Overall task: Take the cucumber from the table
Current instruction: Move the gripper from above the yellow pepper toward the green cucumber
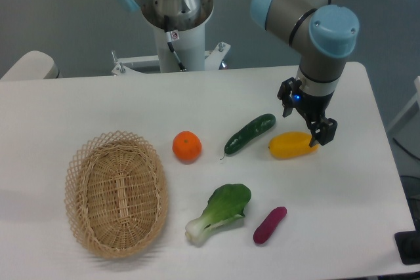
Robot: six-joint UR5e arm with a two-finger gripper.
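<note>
Cucumber [250, 134] on table [79, 109]; pincer [306, 115] spread wide, empty, above yellow fruit [293, 145].

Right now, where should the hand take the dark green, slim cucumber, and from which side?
Probably at the middle of the dark green, slim cucumber, coming from above with the fingers across its narrow width. It lies flat and diagonal on the white table, apart from the yellow fruit, so both long sides look free.

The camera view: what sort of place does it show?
Probably a robotics lab, not a kitchen: a bare white table, the arm's pedestal base bolted behind it, and produce such as the cucumber laid out beside a wicker basket.
</note>
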